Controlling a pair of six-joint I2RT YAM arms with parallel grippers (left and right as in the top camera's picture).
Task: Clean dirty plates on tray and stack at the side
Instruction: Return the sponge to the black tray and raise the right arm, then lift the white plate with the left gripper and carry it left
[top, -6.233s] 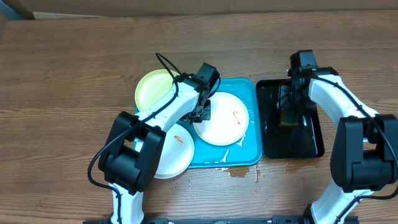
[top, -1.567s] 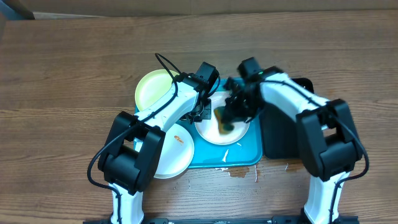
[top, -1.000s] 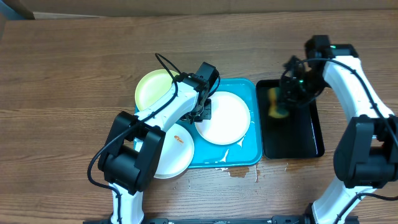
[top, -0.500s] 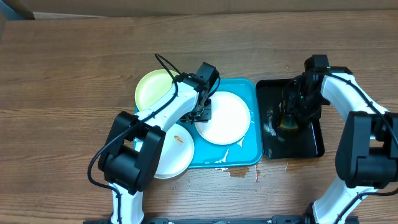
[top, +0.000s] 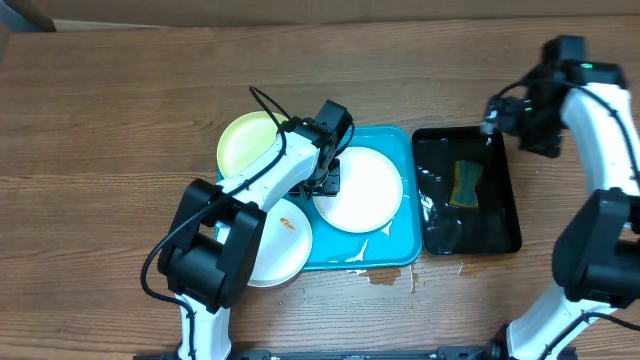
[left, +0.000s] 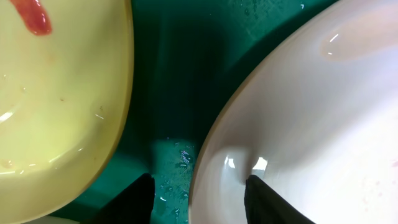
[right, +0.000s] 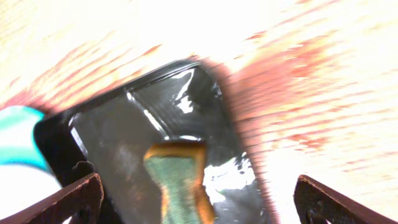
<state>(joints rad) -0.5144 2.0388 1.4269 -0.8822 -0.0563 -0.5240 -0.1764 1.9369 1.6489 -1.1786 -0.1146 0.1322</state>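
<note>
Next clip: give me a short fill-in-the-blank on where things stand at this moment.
1. The black tray holds a ___.
2. The right gripper, fingers spread, holds ___.
3. Of the two arms, the ___ one reaches the white plate on the turquoise tray.
Missing words: sponge; nothing; left.

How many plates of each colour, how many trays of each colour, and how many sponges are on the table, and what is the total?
White plates: 2
Yellow-green plate: 1
Turquoise tray: 1
Black tray: 1
Sponge: 1
Total: 6
</note>
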